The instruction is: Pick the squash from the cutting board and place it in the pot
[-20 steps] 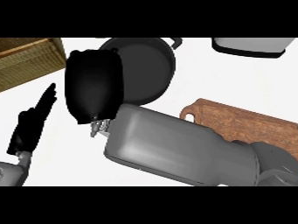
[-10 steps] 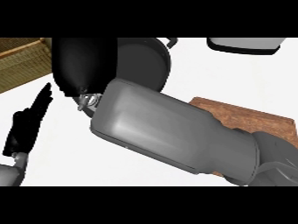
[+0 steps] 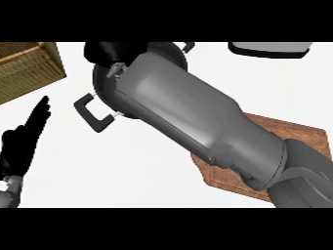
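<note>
The right forearm [image 3: 197,122] is the largest thing in view, and it lies across the pot [image 3: 167,51] and covers most of it. The white counter [image 3: 147,166] spreads all around the pot. The cutting board [image 3: 299,139], to the pot's lower right, shows no squash on its visible part, so the pick looks done; the squash itself is hidden. Placement likely remains. A wicker basket [image 3: 17,73] sits left of the pot, and a dark-rimmed vessel [image 3: 270,49] to its right. The left hand [image 3: 21,144] rests flat-fingered and empty, lower left of the pot. The right hand [image 3: 111,51] is over the pot's far left rim; I cannot tell its grasp.
</note>
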Motion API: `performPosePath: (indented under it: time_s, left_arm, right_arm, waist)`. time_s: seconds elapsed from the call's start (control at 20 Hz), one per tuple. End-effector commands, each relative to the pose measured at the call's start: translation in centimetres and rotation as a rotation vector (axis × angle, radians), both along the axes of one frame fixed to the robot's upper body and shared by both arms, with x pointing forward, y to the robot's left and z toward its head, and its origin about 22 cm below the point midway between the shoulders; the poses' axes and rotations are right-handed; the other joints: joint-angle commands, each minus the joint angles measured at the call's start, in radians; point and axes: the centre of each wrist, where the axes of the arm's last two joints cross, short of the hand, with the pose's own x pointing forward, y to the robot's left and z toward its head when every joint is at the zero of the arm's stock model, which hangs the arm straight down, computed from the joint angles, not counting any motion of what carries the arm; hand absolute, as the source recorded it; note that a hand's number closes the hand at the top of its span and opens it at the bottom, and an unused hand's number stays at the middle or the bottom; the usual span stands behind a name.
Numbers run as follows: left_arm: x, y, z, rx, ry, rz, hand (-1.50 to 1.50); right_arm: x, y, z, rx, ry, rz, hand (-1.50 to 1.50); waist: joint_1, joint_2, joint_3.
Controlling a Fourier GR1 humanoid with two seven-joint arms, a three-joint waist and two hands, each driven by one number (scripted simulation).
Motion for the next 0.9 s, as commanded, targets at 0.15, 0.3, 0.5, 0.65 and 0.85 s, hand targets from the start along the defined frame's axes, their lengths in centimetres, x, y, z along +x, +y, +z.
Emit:
performPosePath:
  time_s: [0.15,0.3,0.5,0.65,0.85]
  left_arm:
    - [0.0,-1.3,-0.2,-0.009,-0.011,-0.025,0.00]
    - [0.0,0.0,0.2,0.004,-0.017,-0.004,0.00]
    - [0.8,-1.6,0.4,-0.005,-0.023,-0.016,0.00]
    - [1.4,-1.6,1.6,0.004,-0.040,-0.041,0.00]
    - [0.5,-1.2,0.5,-0.012,-0.029,-0.033,0.00]
  right_arm:
    - [3.9,-2.4,-2.5,0.039,0.023,-0.053,1.50]
    - [5.2,-4.0,-4.4,0.003,0.034,-0.085,1.50]
    - [6.4,-5.5,-6.0,-0.116,0.079,-0.087,1.50]
    - [6.8,-5.9,-5.4,0.055,0.104,-0.071,1.50]
    - [7.3,-7.0,-6.2,0.163,0.171,-0.067,-1.50]
  waist:
    - [0.014,0.012,0.000]
    - [0.021,0.016,0.000]
    - [0.018,0.021,0.000]
    - [0.040,0.031,0.001]
    - [0.046,0.031,0.001]
